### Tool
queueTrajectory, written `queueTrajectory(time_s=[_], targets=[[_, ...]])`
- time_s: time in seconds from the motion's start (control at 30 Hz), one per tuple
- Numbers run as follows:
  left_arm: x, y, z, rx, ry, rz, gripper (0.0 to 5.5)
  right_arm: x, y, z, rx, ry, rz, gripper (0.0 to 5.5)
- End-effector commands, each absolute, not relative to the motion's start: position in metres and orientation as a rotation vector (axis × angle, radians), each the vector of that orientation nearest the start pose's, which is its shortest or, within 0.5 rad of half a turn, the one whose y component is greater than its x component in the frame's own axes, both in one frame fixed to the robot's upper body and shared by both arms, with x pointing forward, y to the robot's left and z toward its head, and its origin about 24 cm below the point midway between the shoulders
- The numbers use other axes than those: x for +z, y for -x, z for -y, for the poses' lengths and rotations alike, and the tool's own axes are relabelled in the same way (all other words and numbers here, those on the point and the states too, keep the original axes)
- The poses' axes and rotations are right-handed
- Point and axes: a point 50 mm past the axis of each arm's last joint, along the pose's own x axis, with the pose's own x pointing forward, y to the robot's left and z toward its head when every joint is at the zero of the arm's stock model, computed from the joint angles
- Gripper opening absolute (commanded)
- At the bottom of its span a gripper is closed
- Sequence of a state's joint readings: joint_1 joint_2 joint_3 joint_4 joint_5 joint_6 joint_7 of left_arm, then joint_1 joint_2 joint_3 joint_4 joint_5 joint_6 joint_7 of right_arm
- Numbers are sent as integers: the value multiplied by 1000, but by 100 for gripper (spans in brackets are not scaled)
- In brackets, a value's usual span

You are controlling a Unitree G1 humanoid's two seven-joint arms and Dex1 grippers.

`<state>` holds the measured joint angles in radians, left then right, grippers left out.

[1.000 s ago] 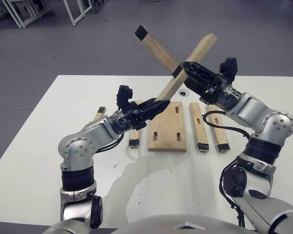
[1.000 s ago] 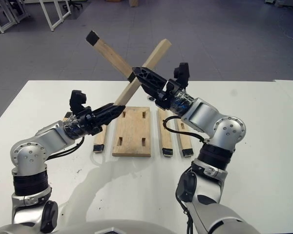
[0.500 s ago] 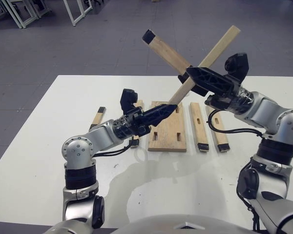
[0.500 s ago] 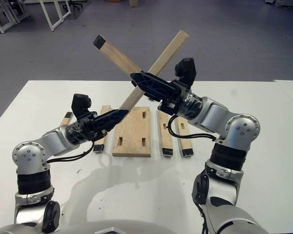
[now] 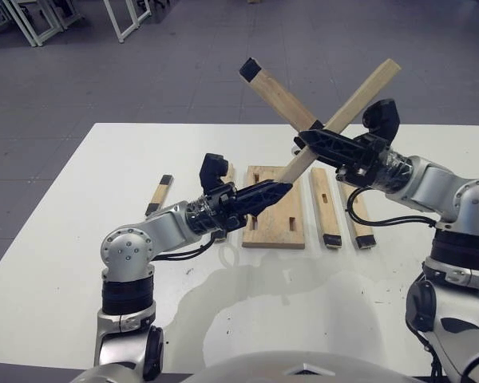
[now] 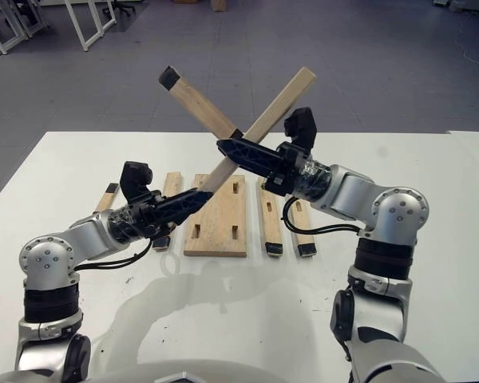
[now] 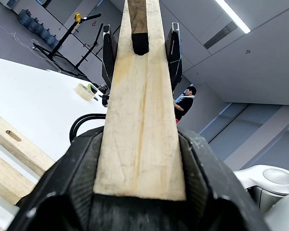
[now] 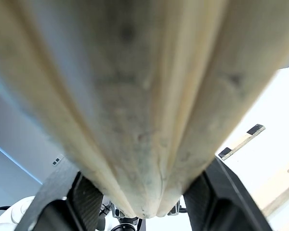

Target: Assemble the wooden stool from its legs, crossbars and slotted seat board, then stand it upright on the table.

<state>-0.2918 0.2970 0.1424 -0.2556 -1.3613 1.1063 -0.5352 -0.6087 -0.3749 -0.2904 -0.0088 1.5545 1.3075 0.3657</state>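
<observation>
Left jaws pinch one leg (image 5: 359, 100), right jaws the other (image 5: 283, 97), crossed midair; seating their joint seems next.

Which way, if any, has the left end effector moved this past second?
Hardly any: left end effector stayed nearly in place.

The 2 eye views look forward and down from the head, side by side — both take in the white table (image 5: 56, 239) and the crossed wooden legs (image 5: 359, 101) at middle distance. Each wrist camera sits right against the wood, sighting along it.
</observation>
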Motion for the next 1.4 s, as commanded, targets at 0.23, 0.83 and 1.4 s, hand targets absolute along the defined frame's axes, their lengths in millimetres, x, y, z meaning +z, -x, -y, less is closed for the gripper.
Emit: queueTrajectory(time_s=[0.23,0.83,1.4], targets=[[153,-236,-135,-1281,865,-297,288,222,-265,143,1466,-833,-229,203],[81,-270,-131,-1041,-931,-394,475,209,-268,162,1288,-798,-193,202],[28,-238,-140,-1250,-1077,-608,475,208,-300,176,1054,-756,-149,202]])
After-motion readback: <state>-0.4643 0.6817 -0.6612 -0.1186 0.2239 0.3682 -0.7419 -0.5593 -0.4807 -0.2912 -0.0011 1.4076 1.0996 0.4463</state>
